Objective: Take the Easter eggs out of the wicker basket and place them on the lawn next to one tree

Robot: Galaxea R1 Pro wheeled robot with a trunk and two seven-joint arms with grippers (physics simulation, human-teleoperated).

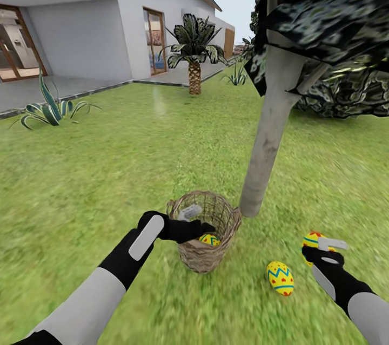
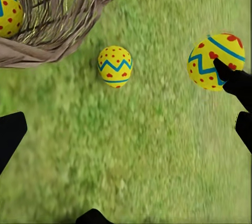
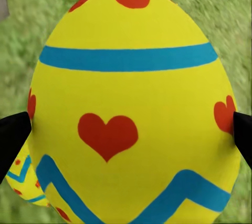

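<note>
The wicker basket (image 1: 204,248) stands on the lawn (image 1: 108,183) at the foot of the tree (image 1: 267,140), with one Easter egg (image 1: 209,239) inside it. My left gripper (image 1: 197,218) hovers open over the basket's near rim, holding nothing. In the left wrist view that egg (image 2: 9,16) lies in plain view inside the basket's rim. A second egg (image 1: 280,278) (image 2: 115,65) lies on the grass right of the basket. My right gripper (image 1: 326,250) (image 3: 126,134) is shut on the third egg (image 1: 312,239) (image 3: 131,103), low over the grass near the trunk.
A palm (image 1: 194,59) and a spiky plant (image 1: 51,110) stand farther back by the white house (image 1: 81,15) and its paved path (image 1: 32,94). Dark foliage (image 1: 335,21) hangs overhead at the right. Open grass stretches to the left.
</note>
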